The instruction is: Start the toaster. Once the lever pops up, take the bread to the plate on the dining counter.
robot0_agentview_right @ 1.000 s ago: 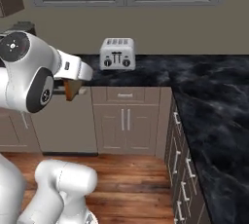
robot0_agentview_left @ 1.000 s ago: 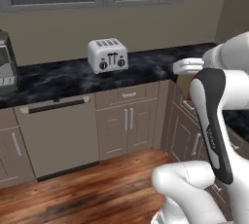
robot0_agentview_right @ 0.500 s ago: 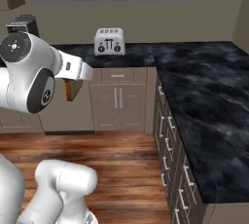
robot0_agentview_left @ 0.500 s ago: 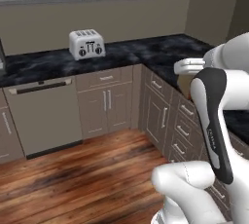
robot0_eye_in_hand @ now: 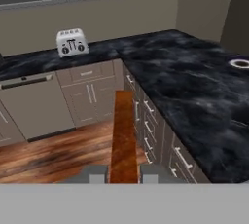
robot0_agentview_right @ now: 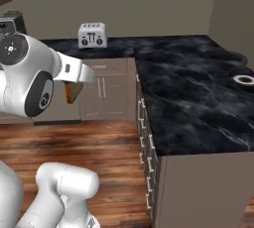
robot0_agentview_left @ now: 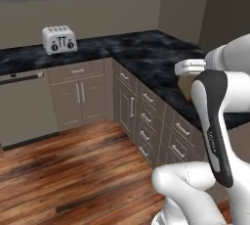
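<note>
Clamped between the two small dark finger tips of the gripper (robot0_eye_in_hand: 123, 177) is the thin tan-brown slice of bread (robot0_eye_in_hand: 123, 135), seen edge-on in the hand view as a narrow upright strip with a darker crust. From the right base view the white arm's large round wrist joint fills the left side, and the bread (robot0_agentview_right: 73, 91) hangs as a tan wedge just below the white wrist, most of it hidden by the arm. In the left base view the arm rises at the lower right with a dark elbow strip, the white hand held level over the corner of the worktop; the fingers themselves cannot be made out there. Back on the narrow black marble worktop (robot0_agentview_left: 146, 48) over grey-beige cabinets, the boxy silver-white toaster (robot0_agentview_left: 59, 39) stands against the wall, well apart from the gripper; its knobs and levers are too small to read. Far right in the hand view, a small round plate with pale and dark rings (robot0_eye_in_hand: 240, 64) lies on the broad black veined slab of the dining counter (robot0_eye_in_hand: 194, 86), cut off by the frame edge; the right base view shows it (robot0_agentview_right: 244, 79) whole.
</note>
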Robot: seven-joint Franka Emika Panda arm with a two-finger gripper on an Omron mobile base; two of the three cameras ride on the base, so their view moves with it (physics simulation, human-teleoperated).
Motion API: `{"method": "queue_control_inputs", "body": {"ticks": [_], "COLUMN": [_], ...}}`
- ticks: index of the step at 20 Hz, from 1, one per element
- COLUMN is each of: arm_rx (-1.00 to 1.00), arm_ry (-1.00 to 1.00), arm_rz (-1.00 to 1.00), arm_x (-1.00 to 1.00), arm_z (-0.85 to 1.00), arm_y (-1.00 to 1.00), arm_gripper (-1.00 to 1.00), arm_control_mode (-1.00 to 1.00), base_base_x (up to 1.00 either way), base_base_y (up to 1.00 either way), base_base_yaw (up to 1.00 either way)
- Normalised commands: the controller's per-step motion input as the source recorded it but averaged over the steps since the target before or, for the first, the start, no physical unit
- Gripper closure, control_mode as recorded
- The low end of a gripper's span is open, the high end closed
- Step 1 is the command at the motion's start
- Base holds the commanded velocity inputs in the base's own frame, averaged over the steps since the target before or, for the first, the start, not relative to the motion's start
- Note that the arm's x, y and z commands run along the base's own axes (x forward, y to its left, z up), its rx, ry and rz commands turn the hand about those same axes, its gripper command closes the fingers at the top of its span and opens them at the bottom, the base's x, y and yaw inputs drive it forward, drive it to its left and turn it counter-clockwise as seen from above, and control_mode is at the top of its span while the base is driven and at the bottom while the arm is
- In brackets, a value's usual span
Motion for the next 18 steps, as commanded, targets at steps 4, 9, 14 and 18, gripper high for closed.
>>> {"method": "queue_control_inputs", "body": {"ticks": [4,9,14,18], "arm_rx": [0.00,0.00,0.00,0.00], "arm_ry": [0.00,0.00,0.00,0.00], "arm_rz": [0.00,0.00,0.00,0.00], "arm_x": [0.00,0.00,0.00,0.00], "arm_z": [0.00,0.00,0.00,0.00], "arm_y": [0.00,0.00,0.00,0.00], "arm_gripper": [1.00,1.00,1.00,1.00], "arm_control_mode": [1.00,1.00,1.00,1.00], "base_base_x": [0.27,0.54,0.50,0.47], "base_base_y": [-1.00,-1.00,-1.00,-1.00], "base_base_yaw": [0.03,0.12,0.12,0.13]}}
